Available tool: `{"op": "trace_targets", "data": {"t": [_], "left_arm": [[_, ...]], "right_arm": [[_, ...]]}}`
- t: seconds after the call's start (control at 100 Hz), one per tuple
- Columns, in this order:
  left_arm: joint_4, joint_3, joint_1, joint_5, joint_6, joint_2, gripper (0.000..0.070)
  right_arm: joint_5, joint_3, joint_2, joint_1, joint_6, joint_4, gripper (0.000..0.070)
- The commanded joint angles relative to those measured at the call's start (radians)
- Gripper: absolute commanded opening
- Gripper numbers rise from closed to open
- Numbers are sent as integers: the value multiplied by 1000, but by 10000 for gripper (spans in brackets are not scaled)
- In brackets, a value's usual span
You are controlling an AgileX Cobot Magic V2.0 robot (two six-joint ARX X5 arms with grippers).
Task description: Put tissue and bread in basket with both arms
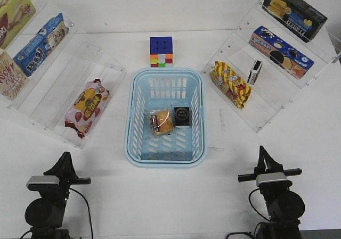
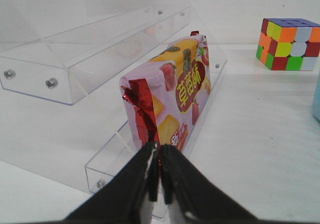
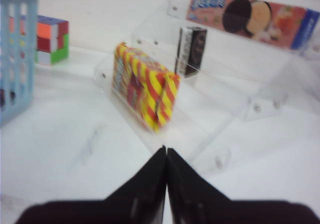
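Both grippers, left [image 1: 66,159] and right [image 1: 263,153], clenched empty near the table's front edge; bread [image 1: 161,123] and tissue [image 1: 181,116] side by side inside basket [image 1: 134,123], midway between arms, neither nearer.

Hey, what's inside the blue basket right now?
The basket holds the wrapped bread and the black tissue pack, side by side. Its slotted bottom shows around them; whatever lies directly beneath them is covered.

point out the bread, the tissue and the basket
bread [image 1: 162,123], front view, middle of the wrapped bun
tissue [image 1: 181,116], front view, its black face
basket [image 1: 165,159], front view, near rim
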Motion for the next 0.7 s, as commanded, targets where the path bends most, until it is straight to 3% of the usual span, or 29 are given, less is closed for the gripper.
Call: {"op": "trace_targets", "data": {"t": [0.0, 0.09, 0.69], "left_arm": [[17, -20, 1, 2, -4, -2, 1], [23, -20, 1, 2, -4, 0, 1], [23, -19, 1, 2, -4, -1, 1]], "right_arm": [[9, -2, 1, -8, 11, -31, 1], [22, -2, 0, -13, 63, -57, 1], [26, -2, 1, -13, 59, -29, 1]]}}
